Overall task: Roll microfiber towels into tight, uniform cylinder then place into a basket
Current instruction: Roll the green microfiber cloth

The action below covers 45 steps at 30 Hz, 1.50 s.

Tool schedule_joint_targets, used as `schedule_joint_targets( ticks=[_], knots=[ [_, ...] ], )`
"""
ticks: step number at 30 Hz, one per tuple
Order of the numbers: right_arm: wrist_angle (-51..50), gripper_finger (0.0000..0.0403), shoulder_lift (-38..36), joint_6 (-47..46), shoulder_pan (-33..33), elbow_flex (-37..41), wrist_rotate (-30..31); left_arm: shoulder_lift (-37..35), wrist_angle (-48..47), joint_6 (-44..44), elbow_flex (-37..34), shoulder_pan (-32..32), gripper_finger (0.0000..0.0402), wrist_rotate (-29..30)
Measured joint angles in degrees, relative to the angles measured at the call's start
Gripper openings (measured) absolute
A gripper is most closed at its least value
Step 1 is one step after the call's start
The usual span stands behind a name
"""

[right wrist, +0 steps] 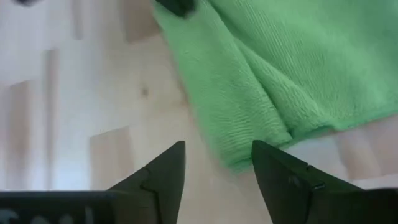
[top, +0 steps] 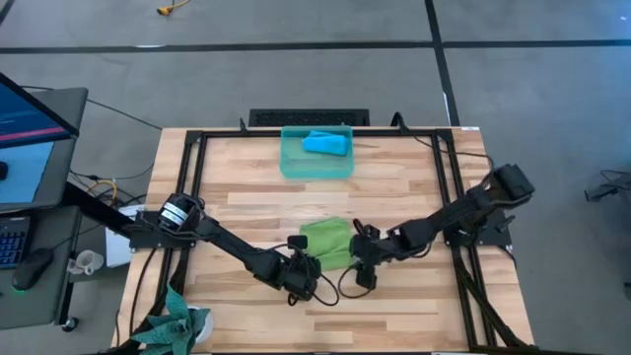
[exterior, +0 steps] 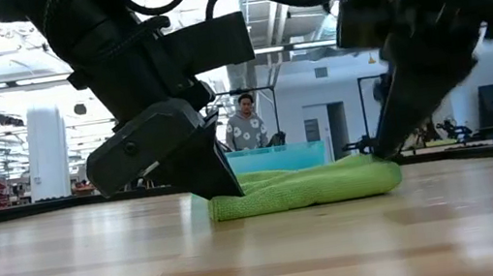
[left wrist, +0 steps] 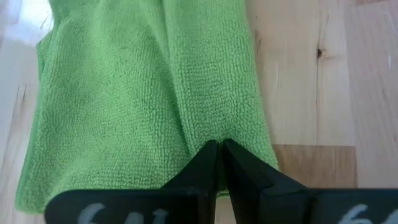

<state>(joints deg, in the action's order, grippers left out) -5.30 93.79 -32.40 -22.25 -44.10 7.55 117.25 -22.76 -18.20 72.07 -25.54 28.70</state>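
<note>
The lime green towel point(top: 328, 242) lies folded in a thick strip on the wooden table; the low view shows it point(exterior: 303, 188) flat on the boards. My left gripper point(top: 301, 266) is shut at the towel's near left end point(left wrist: 219, 146). My right gripper point(top: 363, 258) stands open just above the towel's near right corner point(right wrist: 242, 155), one finger on either side, apart from the cloth. The blue towel point(top: 325, 143) lies inside the teal basket point(top: 291, 163) at the table's far side. My left gripper's shut fingertips point(left wrist: 211, 155) meet the green towel on a raised fold near its end point(left wrist: 205, 134), slanting down from the near left. The tips themselves hide whether cloth lies between them. The towel stays flat on the table, slack.
Black frame rails point(top: 197, 197) run along the table's sides. A dark teal cloth bundle point(top: 173, 323) sits at the near left corner. A monitor and keyboard point(top: 25, 148) stand off the table's left. A person point(exterior: 246, 123) stands in the room beyond.
</note>
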Motion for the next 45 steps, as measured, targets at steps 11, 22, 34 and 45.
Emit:
schedule_joint_targets(
  ticks=[11, 22, 34, 45],
  knots=[
    [-5.4, 0.0197, -10.9, 16.1, -9.3, 0.7, 9.1, 0.0, 0.1, 0.0, 0.0, 0.0, 0.0022, 0.0],
    [-4.6, 0.0201, -2.1, 31.7, -10.5, 0.1, 9.3, 0.0, 0.2, 0.0, 0.0, 0.0, 0.0022, 0.0],
    [-6.5, 0.0236, 8.4, 42.0, -8.8, -5.7, 16.6, 0.0, 0.1, 0.0, 0.0, 0.0, 0.0022, -0.1],
    [-16.6, 0.0220, 7.4, 37.3, -8.8, -11.8, 16.6, 0.0, 0.1, 0.0, 0.0, 0.0, 0.0022, -0.1]
  ],
)
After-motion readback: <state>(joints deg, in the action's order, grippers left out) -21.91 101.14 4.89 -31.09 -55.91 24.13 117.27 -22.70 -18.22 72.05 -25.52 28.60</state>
